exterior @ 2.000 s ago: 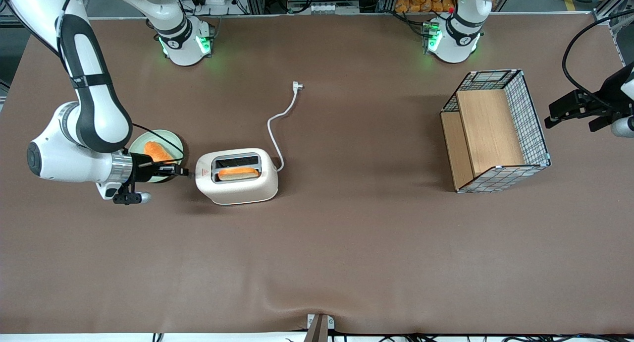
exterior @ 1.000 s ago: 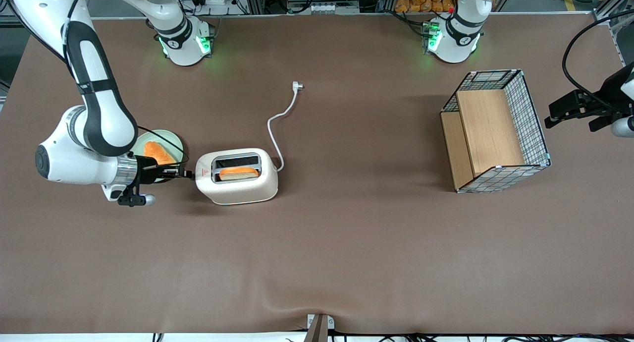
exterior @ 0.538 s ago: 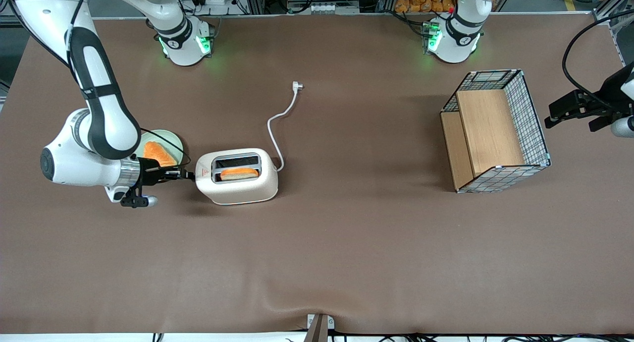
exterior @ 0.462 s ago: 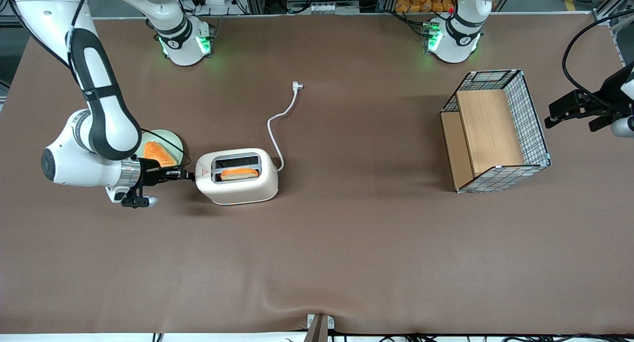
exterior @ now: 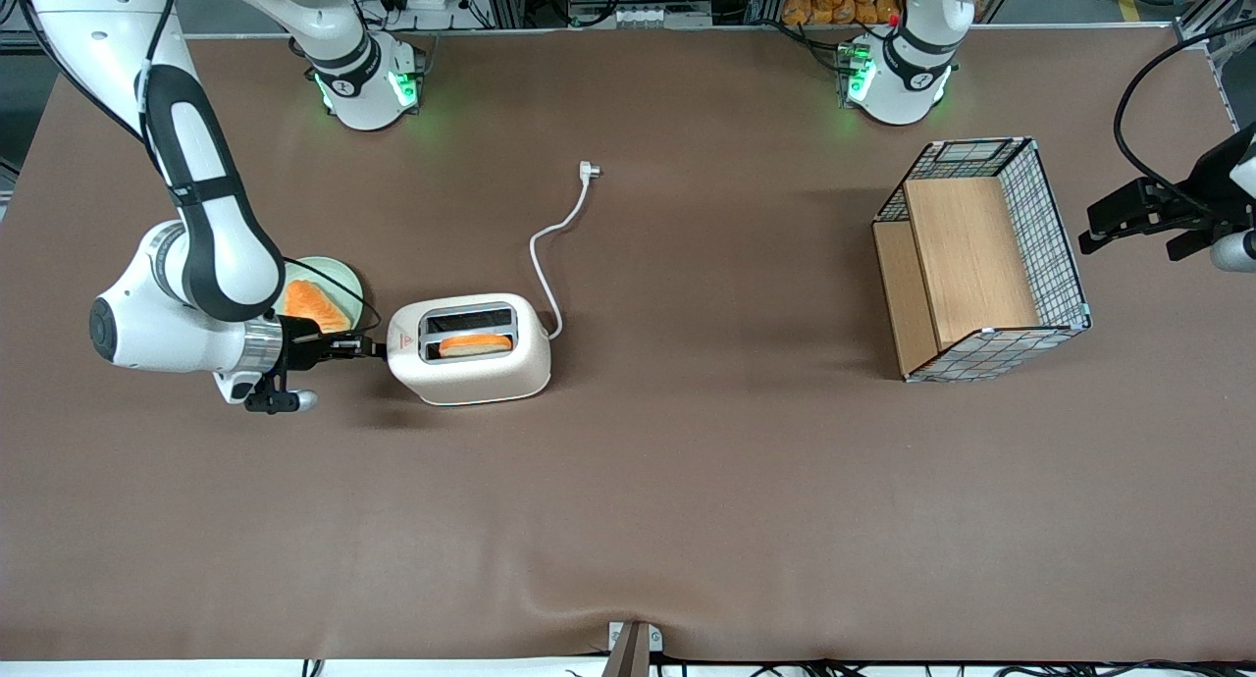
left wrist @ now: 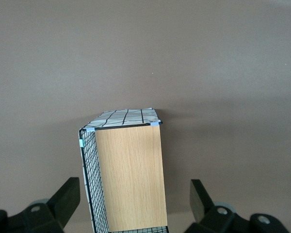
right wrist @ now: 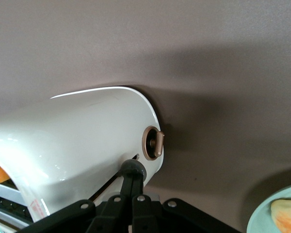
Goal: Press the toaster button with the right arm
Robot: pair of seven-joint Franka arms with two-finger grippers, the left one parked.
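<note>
Black and narrow, the right arm's hand [right wrist: 131, 180] points steeply down over the tabletop [exterior: 628, 481] with its two fingers [right wrist: 130, 187] pressed together. Their tips sit against the dark grey button [right wrist: 132, 168], which pokes out of a slot in the narrow end of the cream-white toaster [exterior: 471, 378].

The contact patch is small and rounded, so a push that runs slightly off line would probably let the tips slide off the button. They might then land on the bronze dial [right wrist: 153, 142] just beside it. The toaster looks light and stands loose, so a sideways shove rather than travel along the slot could skid it toward the parked arm's end and drag its white cord [exterior: 549, 235]. The pale green plate [exterior: 348, 280] with an orange toast slice [exterior: 312, 302] lies beside the wrist, where a swing could knock it. A second slice [exterior: 474, 343] sits in the slot nearer the front camera.

No brand name is legible. The only marking is a red warning triangle [exterior: 400, 341] on the toaster's top, with print too small to read.
</note>
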